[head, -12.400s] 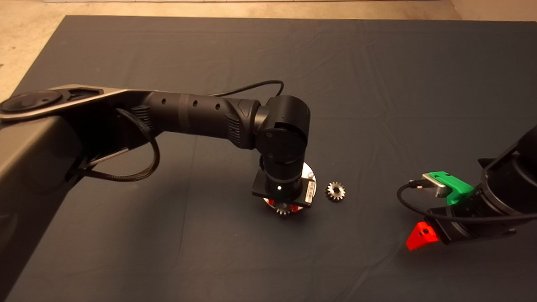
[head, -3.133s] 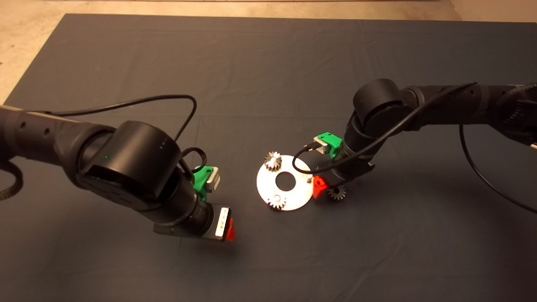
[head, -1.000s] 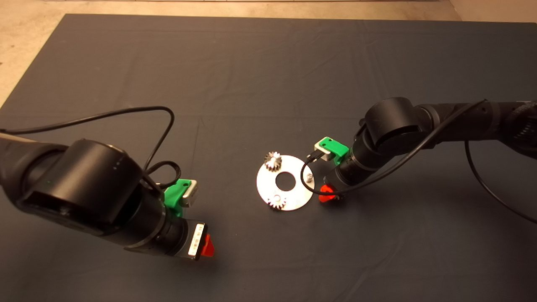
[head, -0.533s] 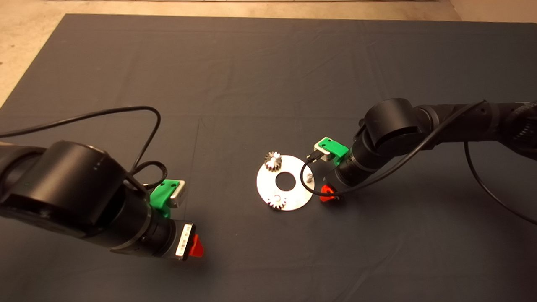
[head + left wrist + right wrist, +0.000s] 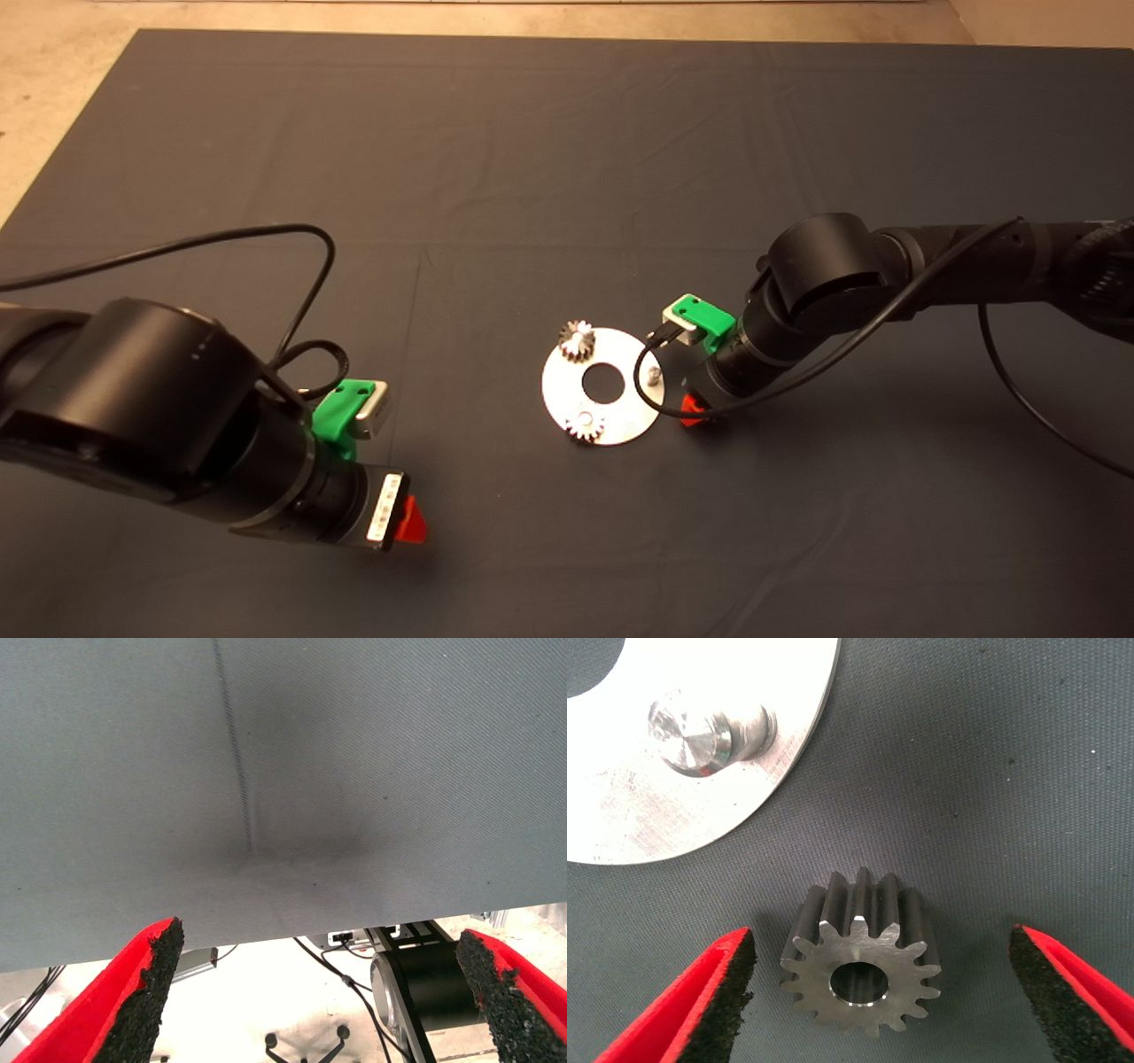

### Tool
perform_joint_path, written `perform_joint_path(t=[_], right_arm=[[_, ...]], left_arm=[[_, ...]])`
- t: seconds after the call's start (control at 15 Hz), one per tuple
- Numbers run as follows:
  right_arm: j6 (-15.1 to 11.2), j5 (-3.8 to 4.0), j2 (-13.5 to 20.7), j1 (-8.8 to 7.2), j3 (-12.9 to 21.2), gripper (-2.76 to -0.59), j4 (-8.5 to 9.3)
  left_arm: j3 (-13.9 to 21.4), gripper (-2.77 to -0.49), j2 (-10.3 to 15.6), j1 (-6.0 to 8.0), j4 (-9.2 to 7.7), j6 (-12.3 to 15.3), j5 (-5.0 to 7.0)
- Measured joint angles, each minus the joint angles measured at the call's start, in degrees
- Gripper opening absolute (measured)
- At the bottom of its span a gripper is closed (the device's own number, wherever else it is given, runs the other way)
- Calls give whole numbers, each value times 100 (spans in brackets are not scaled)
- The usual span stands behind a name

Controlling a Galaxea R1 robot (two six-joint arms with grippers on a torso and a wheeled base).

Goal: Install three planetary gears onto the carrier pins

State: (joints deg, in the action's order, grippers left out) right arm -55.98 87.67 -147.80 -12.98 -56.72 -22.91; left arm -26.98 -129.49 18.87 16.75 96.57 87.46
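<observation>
Right wrist view: right hand (image 5: 877,992) spread wide around loose gear (image 5: 861,967).

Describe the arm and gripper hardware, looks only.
Both arms are black round tubes with bulky cylindrical joints and a loose black cable looping alongside. The left gripper and right gripper each have a green mount holding a small silver-grey block, red wedge fingers faced with coarse black pads, and the left wrist has a white label strip.

The black right arm reaches in from three o'clock, its green, red-fingered right gripper (image 5: 881,992) spread wide, low. The left gripper (image 5: 323,992) waits at seven o'clock, fingers apart.
</observation>
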Motion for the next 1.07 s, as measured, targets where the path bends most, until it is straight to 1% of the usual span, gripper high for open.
perform_joint_path(t=[0.13, 0.27, 0.47, 0.6, 0.67, 0.73, 0.87, 1.0, 1.07], right_arm=[[0, -2, -2, 0, 0, -127, 0], [-5, 0, -2, 1, 0, -141, 0], [-6, 0, -11, 9, 0, -142, 0], [-6, 0, -13, 12, 0, -153, 0], [-6, 0, -13, 15, 0, -153, 0], [-6, -2, -13, 28, 0, -153, 0], [-5, 0, -13, 74, 0, -169, 0], [-5, 0, -16, 100, 0, -169, 0], [-4, 0, -16, 105, 0, -172, 0]], left_arm=[[9, -107, 0, 0, 0, -2, 0], [11, -107, 0, 0, 0, -2, 0], [27, -107, 0, 0, 0, -5, 0], [39, -107, -2, 0, 0, -5, -1], [39, -107, -1, 0, 0, -16, 0], [39, -107, -2, 0, 0, -24, 0], [39, -107, -2, 0, 0, -32, 0], [49, -107, 0, 0, 0, -41, -2], [51, -107, 0, 0, -2, -44, 0]])
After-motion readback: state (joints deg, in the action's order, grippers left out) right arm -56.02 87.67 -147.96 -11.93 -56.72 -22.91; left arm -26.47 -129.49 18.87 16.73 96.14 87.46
